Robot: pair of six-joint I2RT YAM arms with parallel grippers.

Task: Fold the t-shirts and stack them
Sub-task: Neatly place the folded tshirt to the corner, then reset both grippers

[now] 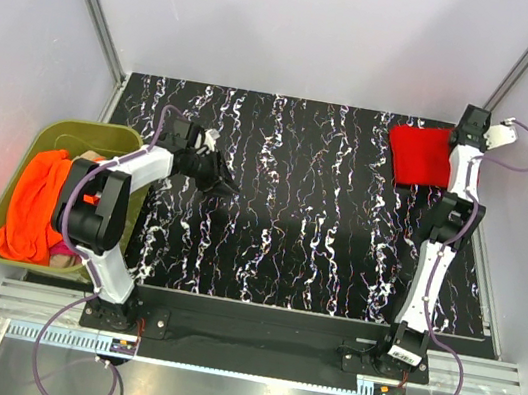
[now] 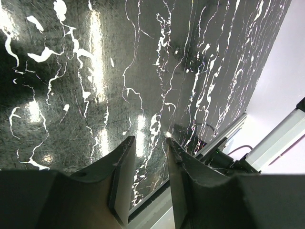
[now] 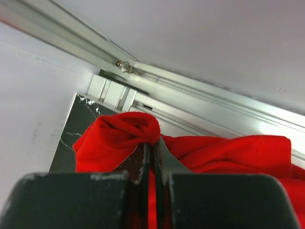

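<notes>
Top cam: my L pincer [image 1: 221, 182] hangs over the black table [image 1: 292, 212] w/ white squiggles, on the left side, near the green tub [image 1: 39, 135]; its two fingers are a bit apart & hold nothing; the tub sits just off the table's left edge & has an orange t-shirt [image 1: 38, 202] heaped in it, w/ a bit of pink cloth [image 1: 63, 247] peeking out under it; my R pincer [image 1: 468, 130] is way over at the far right corner, right at the red t-shirt [image 1: 421, 155]; that shirt lies folded flat on the table there, well apart from the tub.

L wrist cam: my L pincer [image 2: 148, 140] has a narrow gap btwn its fingers; I see shiny table [image 2: 95, 71] & the metal rail at its edge thru the gap.

R wrist cam: my R pincer [image 3: 152, 145] is squeezed tight; its fingers press together w/ the red t-shirt [image 3: 119, 133] pinched at the tips; red cloth bulges in a lump on one side & spreads out wide on the other; a corner of the table [image 3: 64, 143] shows under it, by the white wall [image 3: 28, 95] & the metal rail [image 3: 190, 100].
</notes>
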